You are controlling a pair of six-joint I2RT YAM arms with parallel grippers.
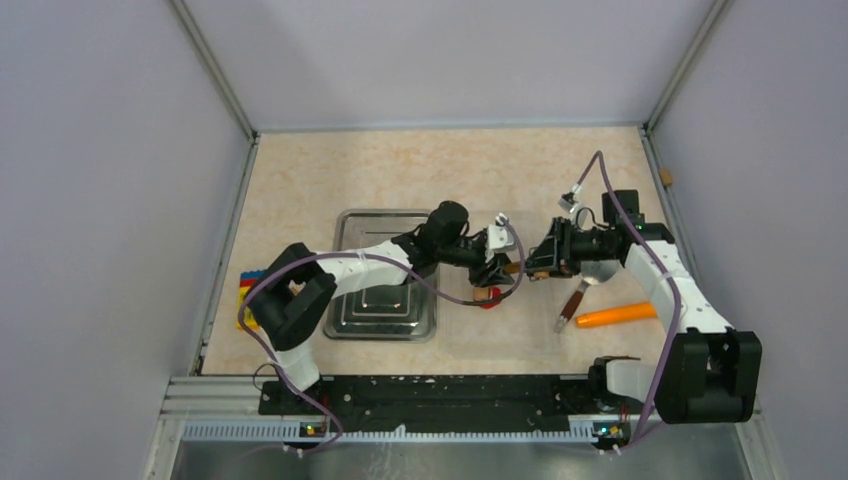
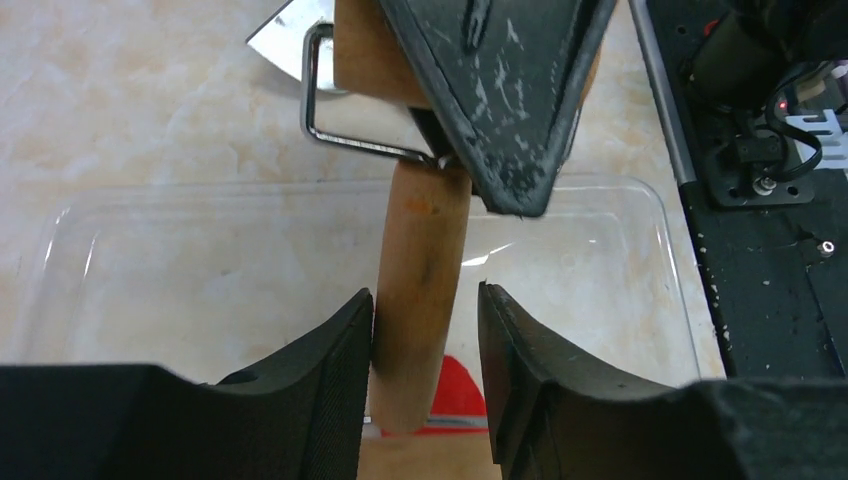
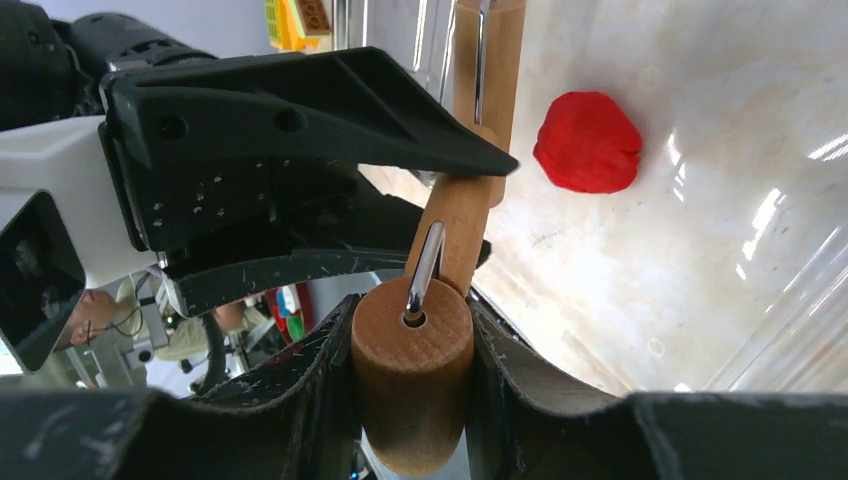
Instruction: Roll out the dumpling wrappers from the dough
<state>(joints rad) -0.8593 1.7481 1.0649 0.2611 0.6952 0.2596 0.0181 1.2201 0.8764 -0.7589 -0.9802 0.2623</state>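
Note:
The red dough (image 3: 587,142) lies as a small lump on the floor of a clear plastic tray (image 2: 180,290); it also shows as dough (image 1: 489,300) and as dough (image 2: 462,392) past the end of a handle. A small wooden roller (image 3: 412,380) with a wire frame is clamped by its drum in my right gripper (image 3: 412,305). Its wooden handle (image 2: 420,270) runs between the fingers of my left gripper (image 2: 425,295). The left pad touches the handle and a gap shows at the right pad. Both grippers meet over the tray, left gripper (image 1: 495,266) and right gripper (image 1: 537,262). No dumpling wrappers show.
A metal tray (image 1: 385,320) sits under the left arm. An orange carrot (image 1: 615,315) and a brown-handled tool (image 1: 572,305) lie right of the clear tray. Coloured blocks (image 1: 248,290) rest at the left edge. A small wooden block (image 1: 665,178) sits by the right wall.

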